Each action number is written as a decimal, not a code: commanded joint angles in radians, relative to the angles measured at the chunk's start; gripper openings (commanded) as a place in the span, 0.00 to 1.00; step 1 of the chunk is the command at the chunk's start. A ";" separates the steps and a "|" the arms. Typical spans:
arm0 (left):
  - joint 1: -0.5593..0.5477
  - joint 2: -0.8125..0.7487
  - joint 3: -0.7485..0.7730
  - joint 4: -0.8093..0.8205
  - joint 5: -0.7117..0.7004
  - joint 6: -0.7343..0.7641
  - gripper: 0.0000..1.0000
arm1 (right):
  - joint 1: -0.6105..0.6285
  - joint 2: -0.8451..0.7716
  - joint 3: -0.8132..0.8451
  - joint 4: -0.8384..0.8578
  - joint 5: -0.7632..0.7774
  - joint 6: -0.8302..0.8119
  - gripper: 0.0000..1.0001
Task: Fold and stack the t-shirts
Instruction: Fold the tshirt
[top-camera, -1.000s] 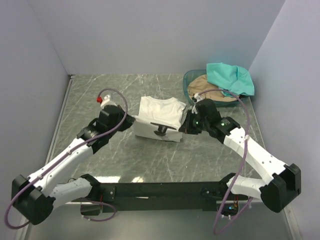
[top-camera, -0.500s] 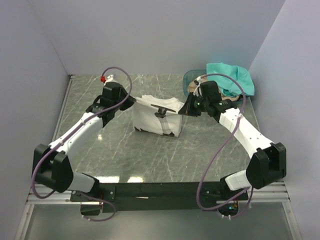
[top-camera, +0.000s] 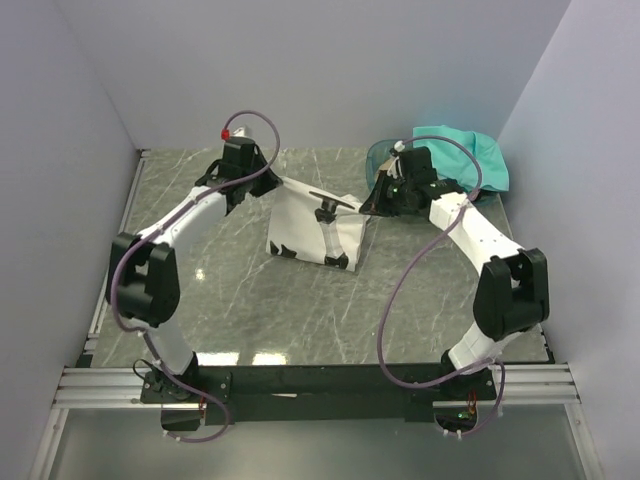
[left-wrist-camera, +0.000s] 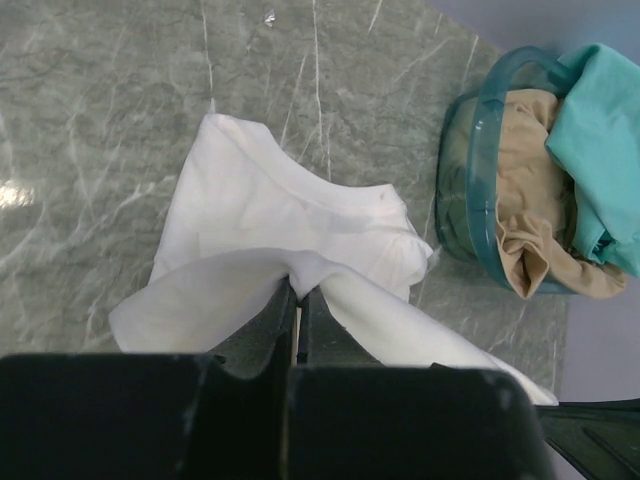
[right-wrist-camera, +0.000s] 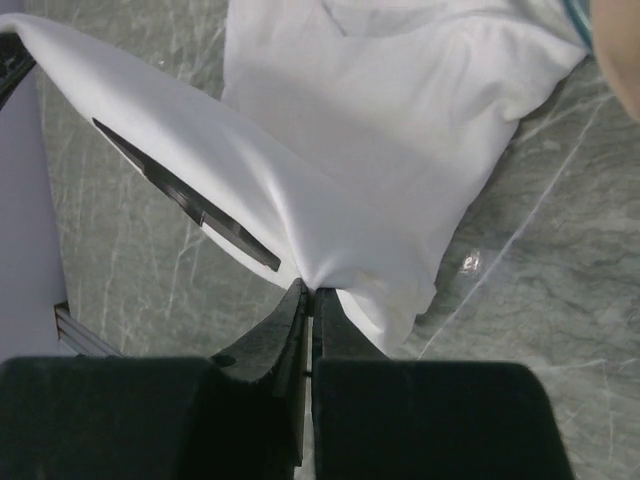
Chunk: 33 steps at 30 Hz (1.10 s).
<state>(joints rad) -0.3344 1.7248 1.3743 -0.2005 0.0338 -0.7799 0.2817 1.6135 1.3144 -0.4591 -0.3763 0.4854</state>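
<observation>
Clamped shut, the left gripper (left-wrist-camera: 298, 295) pinches a bunched edge of the white shirt (top-camera: 315, 235), and the right gripper (right-wrist-camera: 308, 292) is likewise closed on a gathered fold at the opposite end. The cloth stretches taut between the two and hangs below them like a sheet, its bottom edge resting on the table (top-camera: 300, 320). A black print (right-wrist-camera: 190, 205) runs across the fabric just ahead of the right fingers; it is creased and seen at a slant, so nothing in it can be read. Just beyond the right gripper stands the basket (left-wrist-camera: 487, 130), with the tan shirt (left-wrist-camera: 520, 190) crumpled inside and the teal shirt (top-camera: 470, 155) draped over its far rim. A second ago the white shirt was partly raised between both closed grippers, nearer the arm bases. Half a second ago its top edge was still raised. Now both arms reach farther from their bases, and the shirt's held edge has been carried over its far half, while the basket and its two shirts are unmoved.
</observation>
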 joint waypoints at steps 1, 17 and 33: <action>0.017 0.070 0.121 -0.010 0.011 0.045 0.01 | -0.022 0.046 0.062 0.011 0.037 -0.010 0.00; 0.032 0.462 0.468 -0.149 0.089 0.073 0.24 | -0.049 0.335 0.238 0.004 0.194 -0.016 0.41; 0.032 0.222 0.124 -0.093 0.107 0.100 0.99 | 0.019 0.077 -0.007 0.174 -0.027 -0.042 0.80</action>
<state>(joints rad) -0.3000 2.0521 1.5887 -0.3412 0.1196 -0.6991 0.2749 1.7676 1.3605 -0.3702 -0.3283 0.4507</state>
